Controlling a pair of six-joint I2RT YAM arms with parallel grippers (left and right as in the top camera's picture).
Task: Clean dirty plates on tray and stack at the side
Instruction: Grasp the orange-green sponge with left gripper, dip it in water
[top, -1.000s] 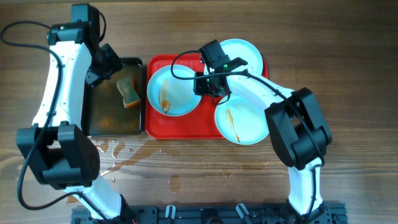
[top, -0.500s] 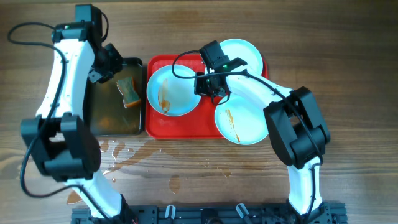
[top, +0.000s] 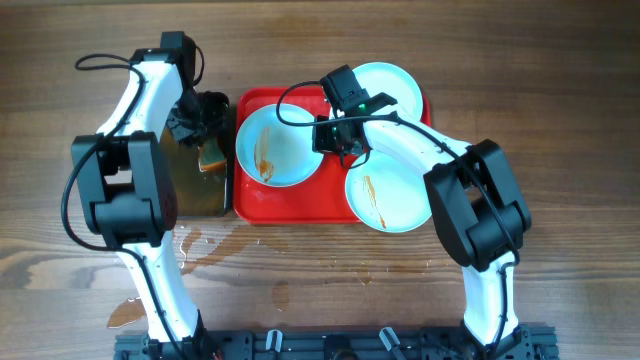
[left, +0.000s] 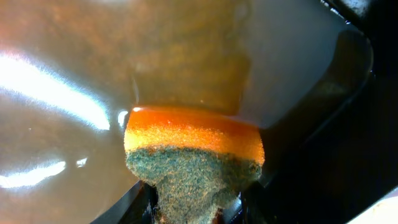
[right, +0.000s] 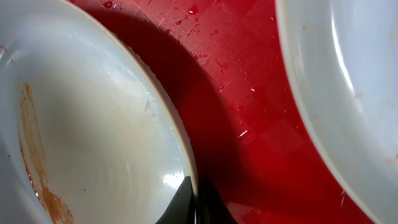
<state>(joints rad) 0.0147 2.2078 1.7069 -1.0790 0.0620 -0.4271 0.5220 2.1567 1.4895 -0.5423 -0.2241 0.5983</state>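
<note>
Three pale plates lie on the red tray (top: 300, 205): a sauce-streaked one at the left (top: 278, 146), one at the back right (top: 388, 88), and a streaked one at the front right (top: 390, 192). My right gripper (top: 335, 135) is shut on the right rim of the left plate; the wrist view shows the rim (right: 186, 162) between its fingertips (right: 194, 208), above the red tray (right: 242, 106). My left gripper (top: 205, 120) is over the black tray (top: 195, 195), part open around an orange and green sponge (top: 210, 155). That sponge (left: 193, 149) sits between the fingers (left: 196, 208).
The black tray holds brownish water (left: 93, 62). Water puddles (top: 200, 245) lie on the wooden table in front of both trays. The back-right plate's edge (right: 348, 81) is close to the right gripper.
My left arm has swung right, from the black tray's back left to the sponge, and is closing on it. The right arm and the plates have not moved.
</note>
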